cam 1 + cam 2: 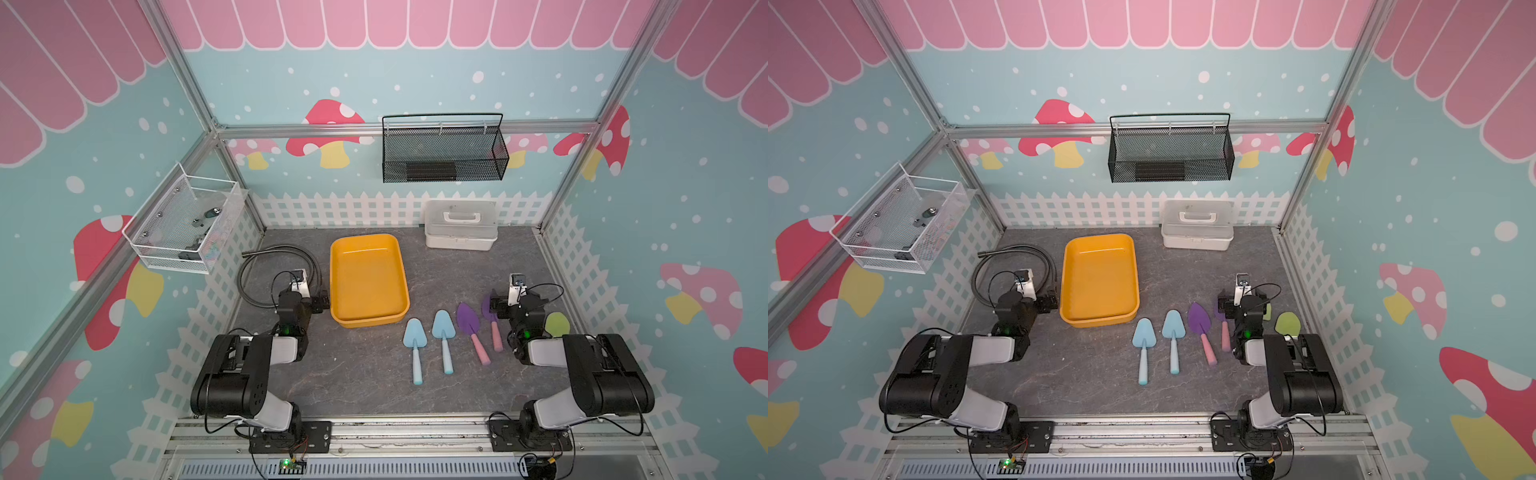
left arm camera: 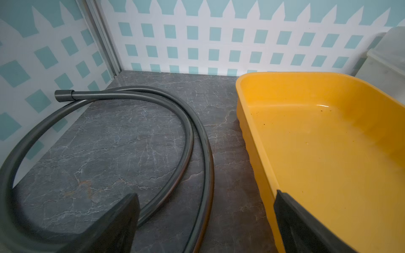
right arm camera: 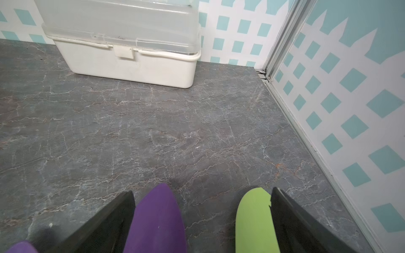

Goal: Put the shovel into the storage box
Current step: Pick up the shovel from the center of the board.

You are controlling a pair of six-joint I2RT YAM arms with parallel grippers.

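The storage box [image 1: 368, 280] is an empty yellow-orange tray left of the table's middle, seen in both top views [image 1: 1099, 278]. Several toy shovels lie in a row to its front right: two light blue [image 1: 414, 345], two purple with pink handles [image 1: 469, 322], and green ones [image 1: 557, 324] partly under my right arm. My left gripper [image 2: 206, 219] is open and empty beside the box's left wall [image 2: 252, 140]. Open too, my right gripper [image 3: 201, 214] hovers with a purple blade tip [image 3: 157, 219] and a green blade [image 3: 254, 223] showing between its fingers; it holds nothing.
A white lidded case [image 1: 460, 226] stands at the back right. A coiled grey hose [image 2: 153, 122] lies left of the box. A black mesh basket [image 1: 444, 149] hangs on the back wall, and a white mesh basket [image 1: 183, 224] on the left wall.
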